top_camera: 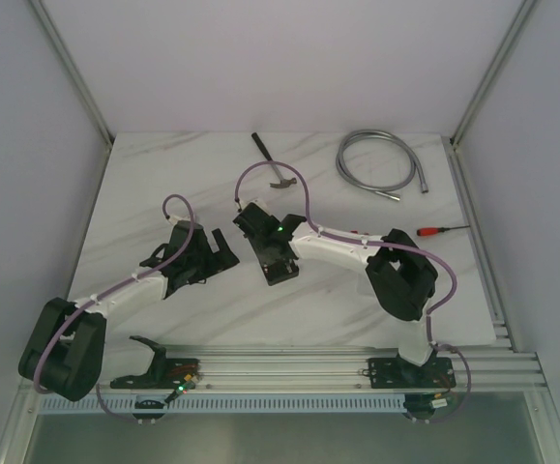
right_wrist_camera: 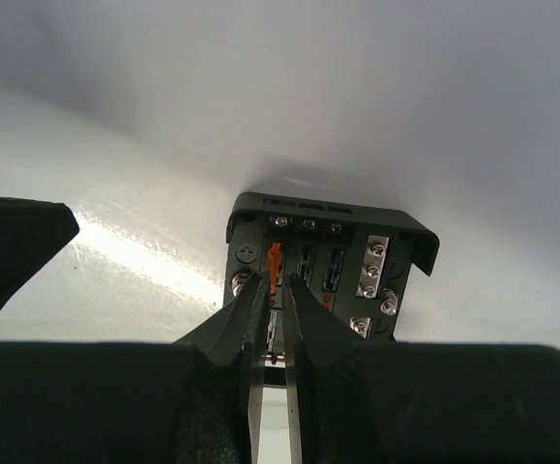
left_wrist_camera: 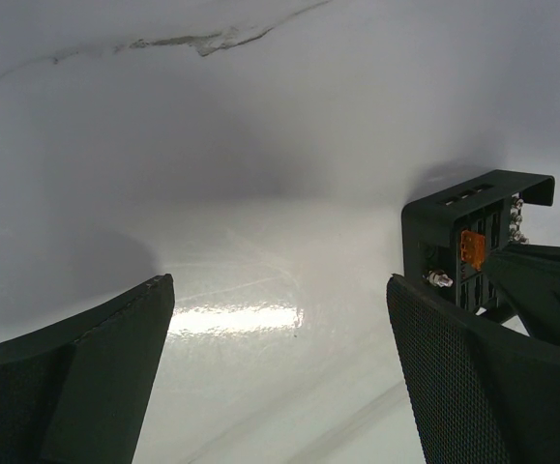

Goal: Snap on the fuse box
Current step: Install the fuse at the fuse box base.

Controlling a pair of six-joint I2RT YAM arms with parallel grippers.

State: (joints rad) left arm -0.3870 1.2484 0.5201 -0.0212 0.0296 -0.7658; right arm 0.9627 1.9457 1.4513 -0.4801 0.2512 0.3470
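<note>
The fuse box is a small black square box lying on the white table, with screws and slots showing inside. It also shows in the top view and at the right of the left wrist view. My right gripper is over the box, its jaws nearly closed, with only a thin gap. Its tips pinch an orange fuse standing in a slot. My left gripper is open and empty, just left of the box; it shows in the top view.
A hammer lies at the back middle. A coiled metal hose lies at the back right, and a red-handled screwdriver at the right. The aluminium rail runs along the near edge.
</note>
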